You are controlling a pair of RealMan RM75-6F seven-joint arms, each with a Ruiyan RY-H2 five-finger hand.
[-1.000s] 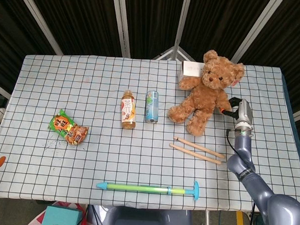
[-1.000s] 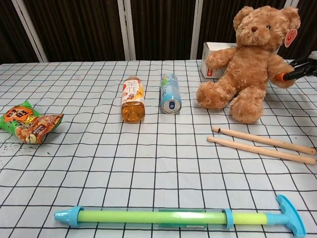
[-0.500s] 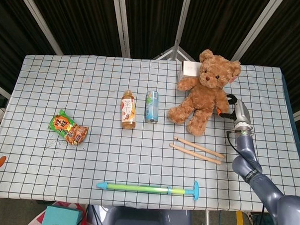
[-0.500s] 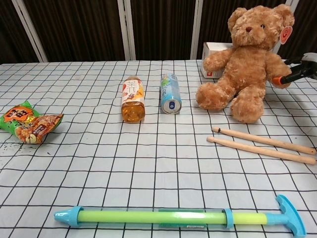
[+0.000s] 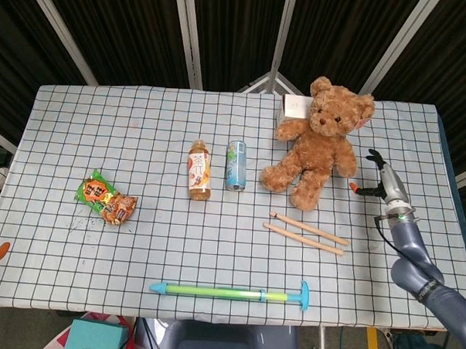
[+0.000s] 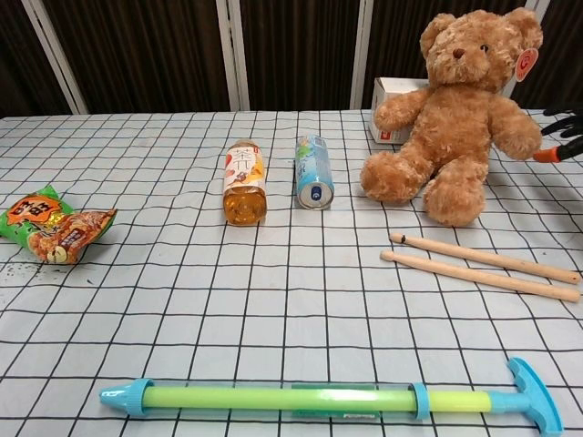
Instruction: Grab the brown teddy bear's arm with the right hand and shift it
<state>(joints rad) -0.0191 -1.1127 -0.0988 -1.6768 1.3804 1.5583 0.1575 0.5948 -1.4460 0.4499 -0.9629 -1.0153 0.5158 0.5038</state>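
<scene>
The brown teddy bear (image 5: 319,142) (image 6: 460,118) sits upright at the back right of the checked table, leaning against a small white box (image 5: 295,108) (image 6: 395,97). My right hand (image 5: 380,178) (image 6: 562,137) is to the right of the bear, clear of its arm, with its fingers spread and nothing in them. A gap of tablecloth shows between the hand and the bear's near arm (image 5: 349,162) (image 6: 515,132). My left hand is just in sight at the left edge of the head view.
Two wooden sticks (image 5: 306,232) (image 6: 483,264) lie in front of the bear. A tea bottle (image 5: 199,169) and a can (image 5: 236,164) lie mid-table, a snack bag (image 5: 106,198) at the left, a green-blue pump toy (image 5: 232,292) near the front edge.
My right hand has let go of the bear's arm and drawn back to the right. The bear had shifted slightly left and now sits still.
</scene>
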